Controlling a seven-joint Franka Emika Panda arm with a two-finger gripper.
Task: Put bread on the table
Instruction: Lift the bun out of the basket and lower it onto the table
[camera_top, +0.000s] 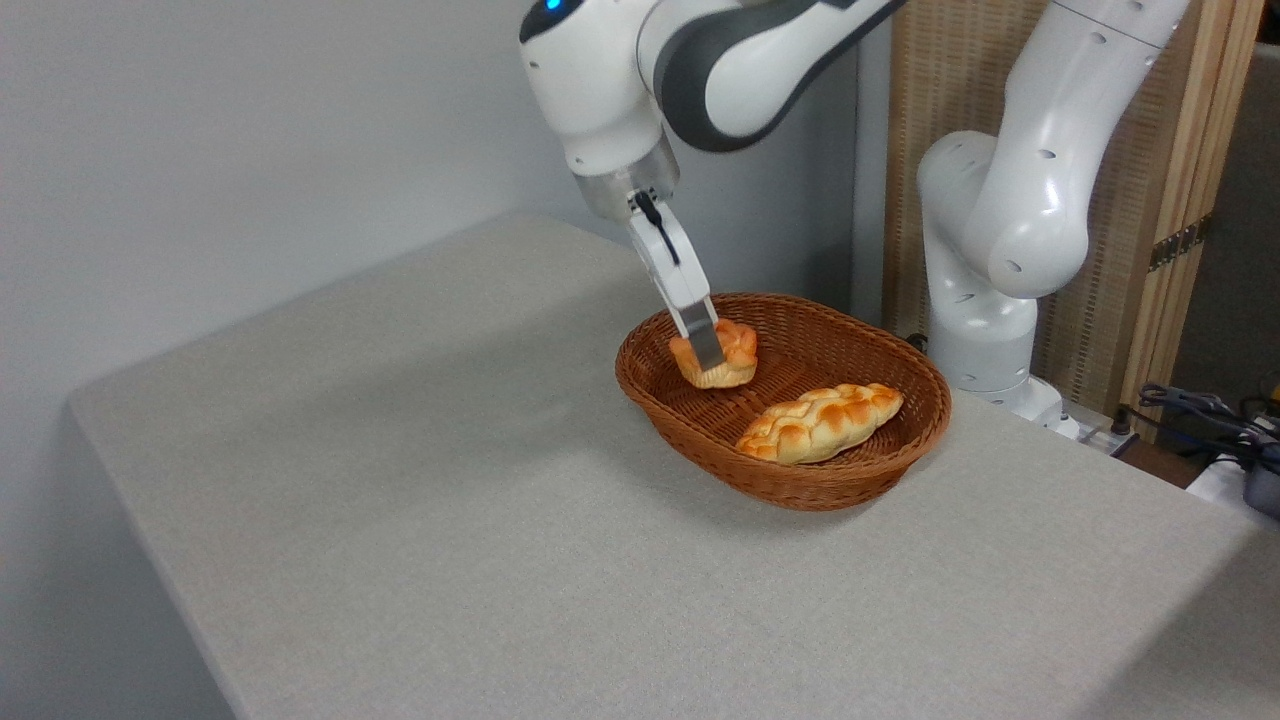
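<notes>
The bread (722, 357), a small knotted bun with an orange-golden top and pale base, hangs slightly above the floor of the wicker basket (800, 470), near its left end. My gripper (712, 354) is shut on the bread, with one grey finger across its front and the other hidden behind it. The grey speckled table (420, 500) spreads out to the left and front of the basket.
A longer braided loaf (820, 422) lies in the basket's right half. The arm's white base (985, 330) stands behind the basket. Cables (1210, 415) lie at the far right past the table edge. A grey wall closes the left side.
</notes>
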